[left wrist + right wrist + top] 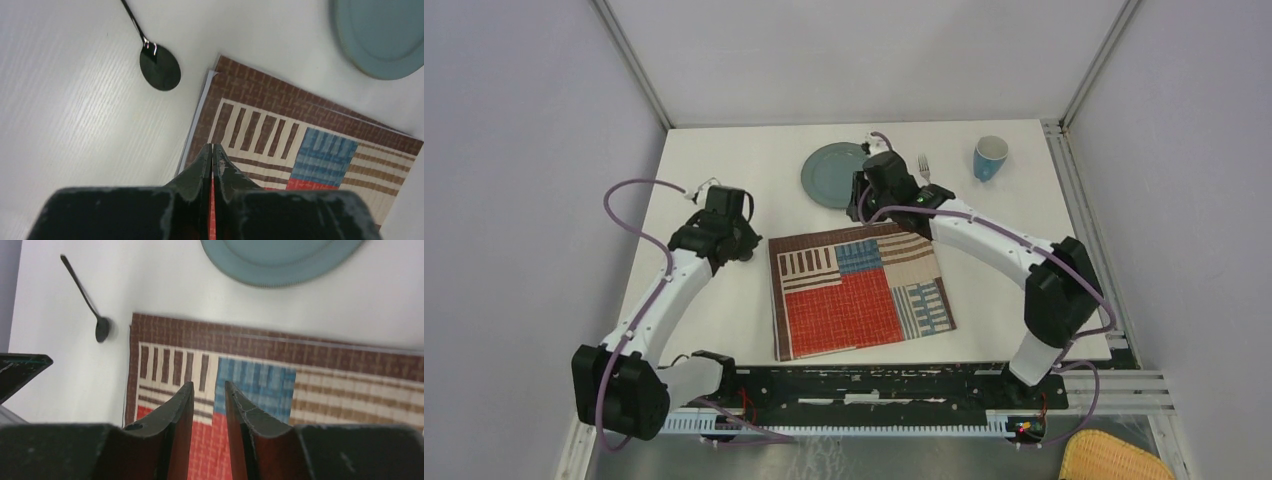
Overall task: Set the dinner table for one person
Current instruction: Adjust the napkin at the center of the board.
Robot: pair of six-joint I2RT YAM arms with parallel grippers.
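The white bench [724,160] fills the floor of my walled booth, with metal rails along its right and near edges, and everything lies on it.

My left claw [212,147] hangs over the left edge of the placemat [859,290], close to the mat's far left corner. Its two fingers are pressed together at the tips with nothing between them. Just past that corner, on bare bench toward the left edge, lies a dark spoon [160,67], bowl nearest the mat and handle pointing away from it. It does not touch the cloth.

The placemat sits in the middle of the bench toward the near edge, turned a little askew. It is a patchwork of brown stripes, a blue patch, a large red patch and grey-blue stripes.

Beyond the mat's far edge, apart from it, a grey-blue plate [834,175] lies flat near the middle of the far edge.

My right claw [207,385] hovers over the far part of the mat, near the striped and blue patches. Its fingers stand a little apart and hold nothing.

Right of the plate lies a fork [924,168], tines toward the far edge. A blue cup [990,158] stands near the far right corner.
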